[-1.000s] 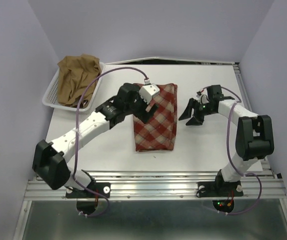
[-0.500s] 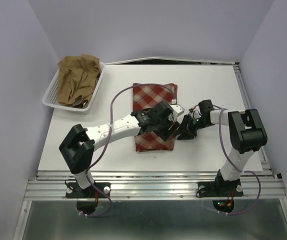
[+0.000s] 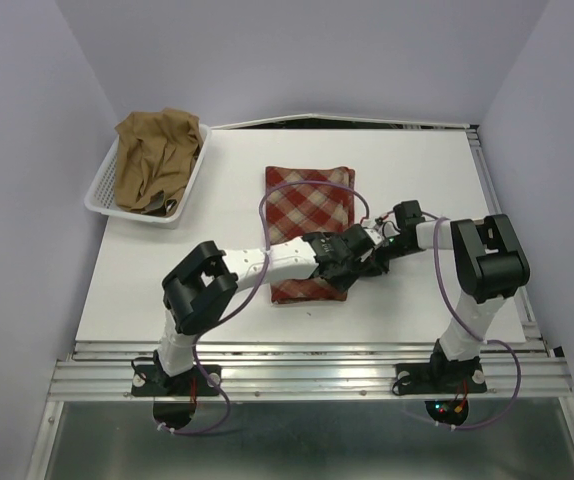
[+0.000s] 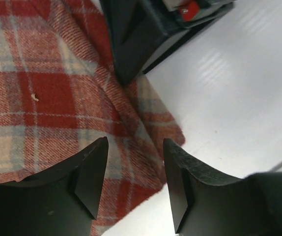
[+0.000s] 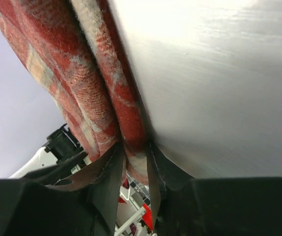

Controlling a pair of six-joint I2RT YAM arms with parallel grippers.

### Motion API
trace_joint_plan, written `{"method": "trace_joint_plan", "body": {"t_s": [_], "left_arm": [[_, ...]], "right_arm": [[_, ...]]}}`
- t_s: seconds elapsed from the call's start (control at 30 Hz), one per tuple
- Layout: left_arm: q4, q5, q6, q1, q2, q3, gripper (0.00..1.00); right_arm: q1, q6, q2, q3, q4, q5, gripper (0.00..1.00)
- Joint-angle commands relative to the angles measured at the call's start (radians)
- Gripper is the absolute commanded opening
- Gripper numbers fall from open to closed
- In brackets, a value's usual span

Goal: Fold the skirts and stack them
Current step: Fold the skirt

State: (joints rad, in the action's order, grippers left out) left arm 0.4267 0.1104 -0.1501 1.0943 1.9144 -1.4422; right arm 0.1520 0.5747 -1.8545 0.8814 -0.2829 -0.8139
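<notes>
The red-and-cream plaid skirt (image 3: 310,215) lies folded in a narrow rectangle at the table's middle. The tan-brown skirt (image 3: 157,158) is bunched in the white mesh basket (image 3: 97,192) at the far left. My left gripper (image 3: 352,263) reaches across the plaid skirt's near right part. In the left wrist view it (image 4: 135,162) is open just above the plaid skirt's (image 4: 42,93) corner, empty. My right gripper (image 3: 374,255) is at the skirt's right edge. In the right wrist view it (image 5: 136,162) is shut on the lower layer of the plaid skirt's (image 5: 77,83) edge, low on the table.
The white table (image 3: 417,170) has bare surface right of and beyond the plaid skirt. The two grippers are very close together; the right one's black finger (image 4: 136,44) shows in the left wrist view. Lilac walls enclose the table on three sides.
My left arm has swung from the skirt's middle across to its near right corner. My right gripper has moved left to the skirt's right edge and shut on it.
</notes>
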Motion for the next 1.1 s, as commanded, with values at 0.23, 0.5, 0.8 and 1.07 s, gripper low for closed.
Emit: {"method": "trace_joint_plan", "body": {"t_s": [0.23,0.5,0.8,1.07], "left_arm": [[0.04,0.057,-0.017,-0.02,0.064,-0.103,0.43],[0.064,-0.011,-0.009,-0.022,0.025,-0.172,0.0],[0.06,-0.049,-0.008,-0.016,0.008,-0.19,0.0],[-0.003,-0.048,0.004,-0.011,0.026,-0.187,0.0]], "right_arm": [[0.018,-0.012,-0.055,-0.056,0.091,0.114,0.22],[0.018,-0.004,-0.058,-0.059,0.103,0.107,0.01],[0.018,0.001,-0.057,-0.058,0.103,0.098,0.01],[0.018,0.001,-0.045,-0.065,0.1,0.088,0.01]]}}
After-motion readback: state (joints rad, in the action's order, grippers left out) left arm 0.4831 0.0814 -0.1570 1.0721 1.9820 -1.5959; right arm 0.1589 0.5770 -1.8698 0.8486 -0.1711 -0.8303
